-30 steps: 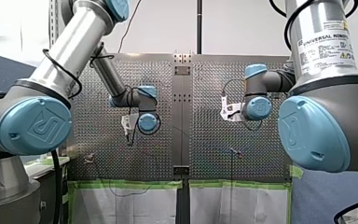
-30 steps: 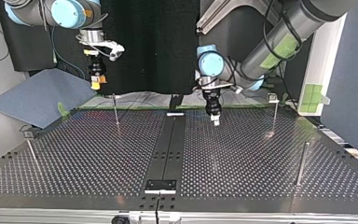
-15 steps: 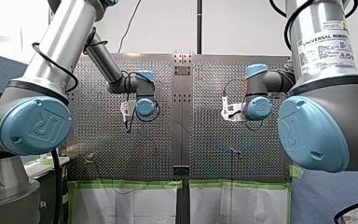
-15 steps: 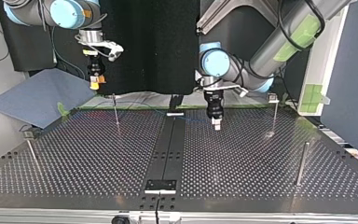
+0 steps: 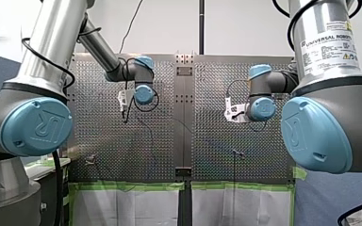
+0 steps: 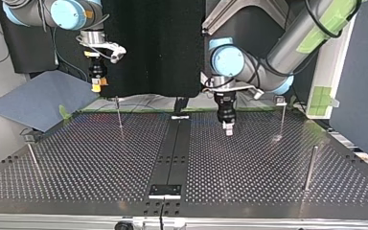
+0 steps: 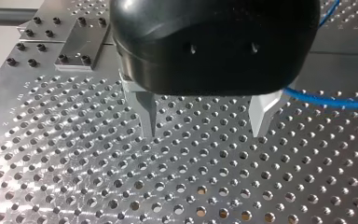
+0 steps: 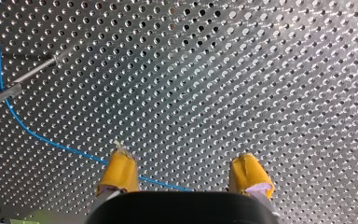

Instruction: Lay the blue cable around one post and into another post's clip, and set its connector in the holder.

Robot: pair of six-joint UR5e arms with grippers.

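The blue cable (image 8: 37,137) lies on the perforated table (image 6: 249,163). In the right wrist view it runs past a thin post (image 8: 32,72) and under my right gripper (image 8: 184,175). That gripper hangs high above the plate, open, with nothing between its yellow pads (image 8: 119,170). My left gripper (image 7: 205,133) hovers low over the plate with its metal fingers (image 7: 148,114) open and the blue cable caught at them. A stretch of the cable (image 7: 326,100) runs out beside one finger. In the top view my left gripper (image 6: 227,128) is right of the centre strip, and my right gripper (image 6: 96,86) is up at the left.
Thin posts stand on the table in the top view: one at the far left (image 6: 119,112), one at the far right (image 6: 282,117), one at the near right (image 6: 310,167), one at the near left (image 6: 31,153). A small black bracket (image 6: 165,190) sits at the near end of the dark centre strip.
My left gripper has moved farther out over the table, nearer and to the right in the top view, staying open. My right arm has not moved.
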